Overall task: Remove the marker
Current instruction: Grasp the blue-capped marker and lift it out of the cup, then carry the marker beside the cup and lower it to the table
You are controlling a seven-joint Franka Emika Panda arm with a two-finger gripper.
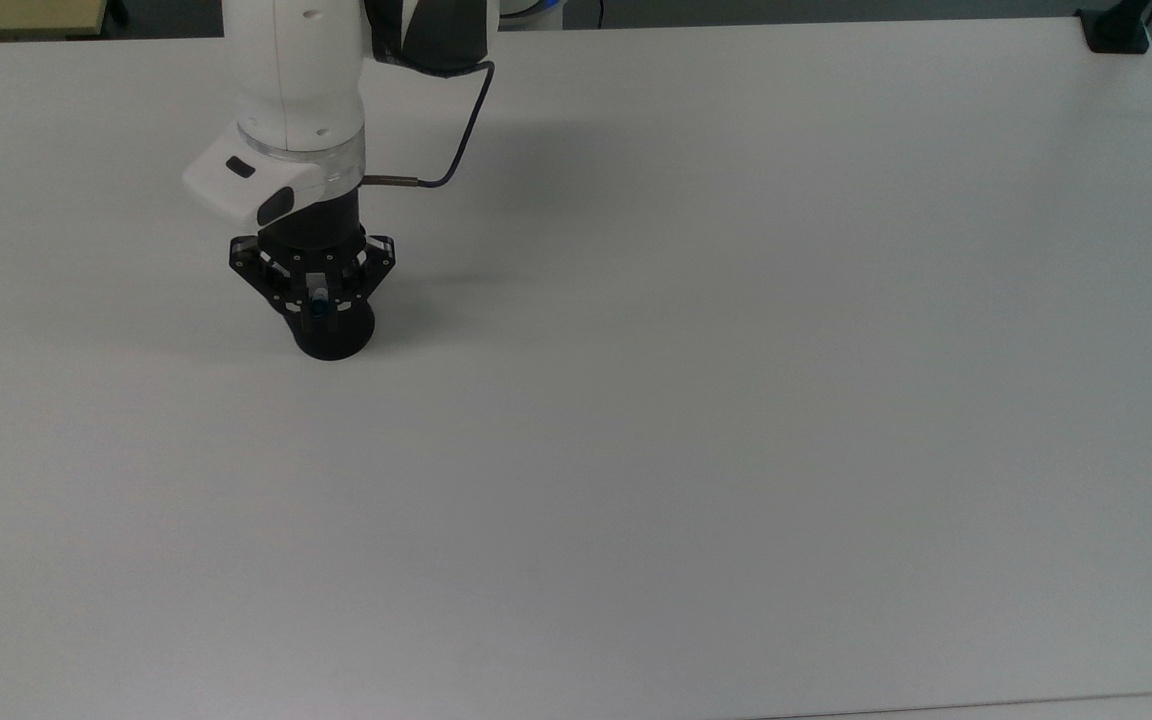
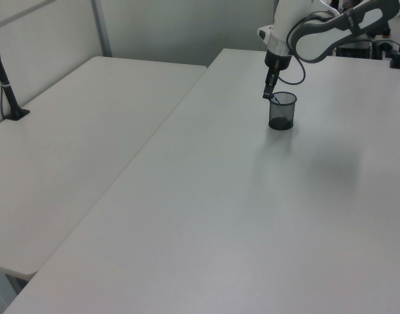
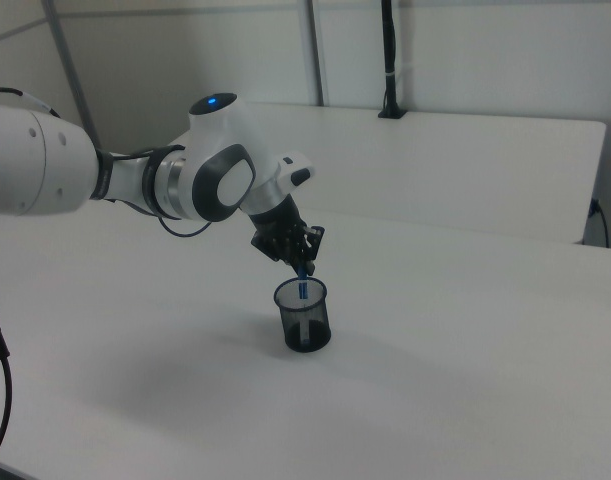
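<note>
1 Panda gripper (image 3: 301, 262) has its jaws pinched on the blue top of the marker (image 3: 303, 284), which stands in a black mesh cup (image 3: 303, 318) on the white table (image 1: 736, 400). Lifting straight up should keep the cup from tipping.

A black mesh cup (image 3: 303, 318) stands upright on the white table (image 1: 696, 400); a second table (image 2: 62, 144) (also white) stands beside it.
</note>
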